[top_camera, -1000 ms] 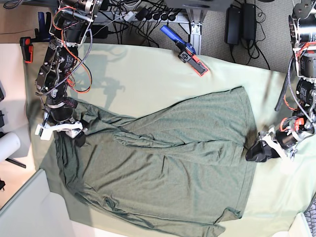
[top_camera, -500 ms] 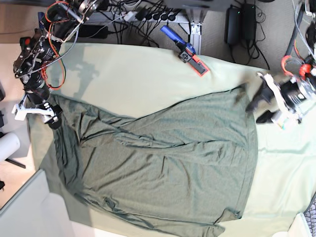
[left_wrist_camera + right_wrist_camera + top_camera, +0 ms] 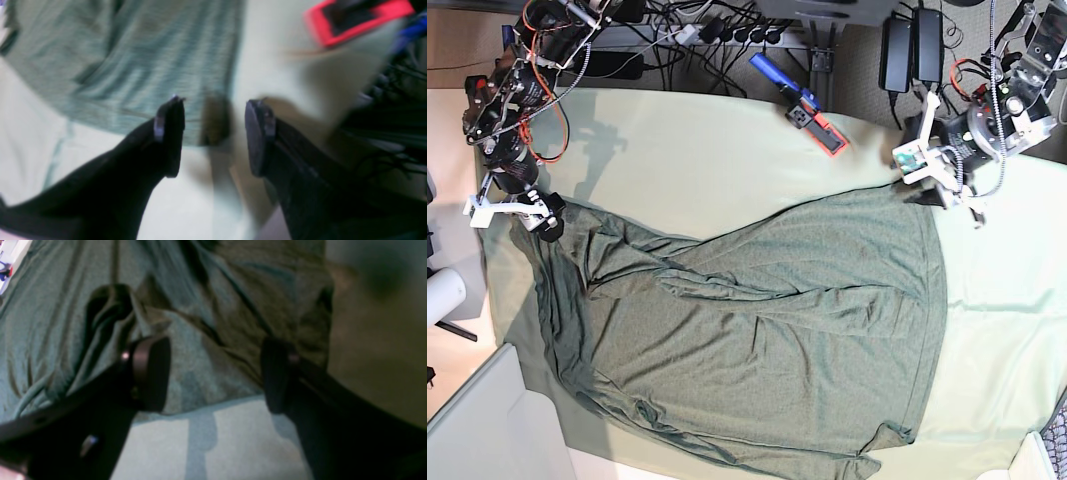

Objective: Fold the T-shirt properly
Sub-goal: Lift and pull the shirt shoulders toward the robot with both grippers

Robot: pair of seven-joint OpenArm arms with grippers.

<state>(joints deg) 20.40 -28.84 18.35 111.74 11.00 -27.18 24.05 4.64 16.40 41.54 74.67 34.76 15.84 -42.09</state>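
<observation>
Left claw (image 3: 924, 172) has swung up to the T-shirt (image 3: 757, 330) corner, jaws apart.

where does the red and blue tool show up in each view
base: the red and blue tool lies top centre on the mint cloth, beyond the T-shirt.
left wrist: its red end is blurred at top right.
right wrist: not in view.
shared landmark: the T-shirt's edge against the mint cloth.

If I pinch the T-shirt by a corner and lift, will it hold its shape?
Probably not. The T-shirt lies in soft wrinkles and folds, so it should droop and bunch. It likely drags on the table cloth rather than sliding cleanly. Being thin knit, it looks light.
</observation>
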